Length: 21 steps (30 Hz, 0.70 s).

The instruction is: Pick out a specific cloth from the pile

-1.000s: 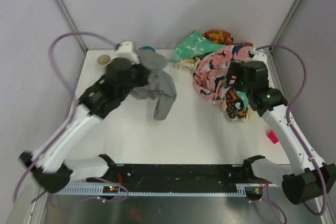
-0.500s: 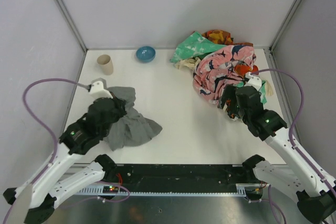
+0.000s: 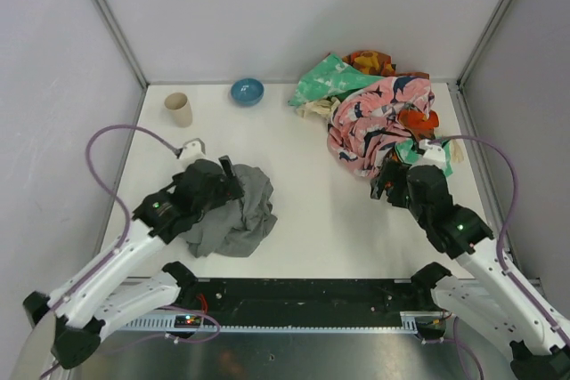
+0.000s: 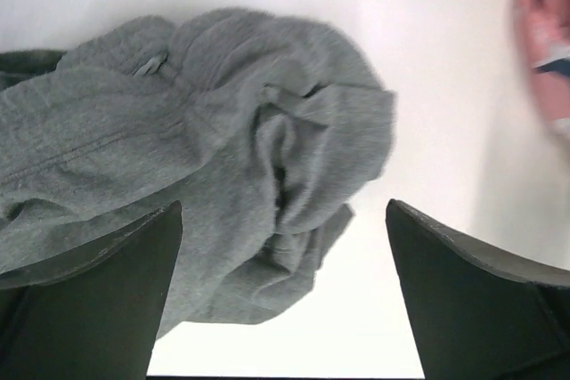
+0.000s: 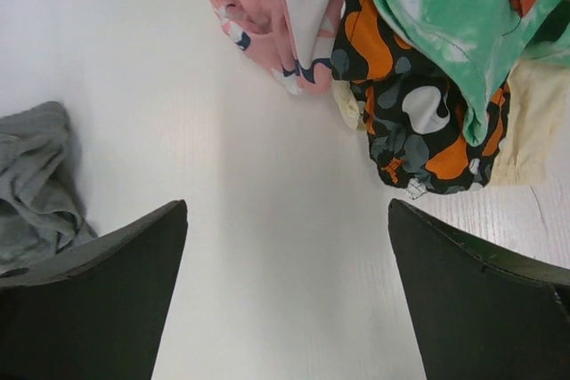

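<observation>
One grey cloth [image 3: 242, 213] crumpled, left claw [image 4: 283, 220] spread above

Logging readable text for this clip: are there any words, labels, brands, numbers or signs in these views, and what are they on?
No text can be read in any view.
The grey cloth is plain.
The pile shows only printed patterns, no lettering.
The cup and the blue bowl show no markings.
The black base rail shows nothing legible at this size.
</observation>
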Each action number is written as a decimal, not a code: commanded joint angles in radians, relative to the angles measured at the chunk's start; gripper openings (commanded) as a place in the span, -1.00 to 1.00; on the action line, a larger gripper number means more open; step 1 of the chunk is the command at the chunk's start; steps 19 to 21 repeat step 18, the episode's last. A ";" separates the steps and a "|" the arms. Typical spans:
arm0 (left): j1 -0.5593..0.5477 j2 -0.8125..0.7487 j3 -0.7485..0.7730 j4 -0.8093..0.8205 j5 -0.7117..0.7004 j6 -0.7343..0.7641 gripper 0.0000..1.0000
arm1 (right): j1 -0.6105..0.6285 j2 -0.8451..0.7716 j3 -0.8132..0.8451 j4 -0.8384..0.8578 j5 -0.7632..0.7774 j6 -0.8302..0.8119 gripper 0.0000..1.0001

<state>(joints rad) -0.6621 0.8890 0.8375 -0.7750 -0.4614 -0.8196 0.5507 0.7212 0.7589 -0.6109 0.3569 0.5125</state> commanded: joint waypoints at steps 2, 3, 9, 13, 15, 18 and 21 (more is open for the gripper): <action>0.008 -0.182 0.058 0.000 0.031 0.009 0.99 | 0.005 -0.097 -0.037 0.067 -0.021 -0.015 0.99; 0.008 -0.212 0.048 -0.001 0.037 0.009 0.99 | 0.006 -0.113 -0.044 0.066 -0.026 -0.013 0.99; 0.008 -0.335 -0.020 -0.026 0.058 -0.005 0.99 | 0.006 -0.203 -0.077 0.033 -0.068 -0.002 0.99; 0.007 -0.347 -0.037 -0.045 0.065 -0.018 0.99 | 0.005 -0.268 -0.126 0.017 -0.078 0.017 0.99; 0.008 -0.342 -0.040 -0.052 0.065 -0.023 0.99 | 0.005 -0.295 -0.156 0.026 -0.085 0.026 0.99; 0.008 -0.327 -0.050 -0.057 0.064 -0.037 0.99 | 0.006 -0.324 -0.173 0.031 -0.080 0.038 0.99; 0.008 -0.327 -0.050 -0.057 0.064 -0.037 0.99 | 0.006 -0.324 -0.173 0.031 -0.080 0.038 0.99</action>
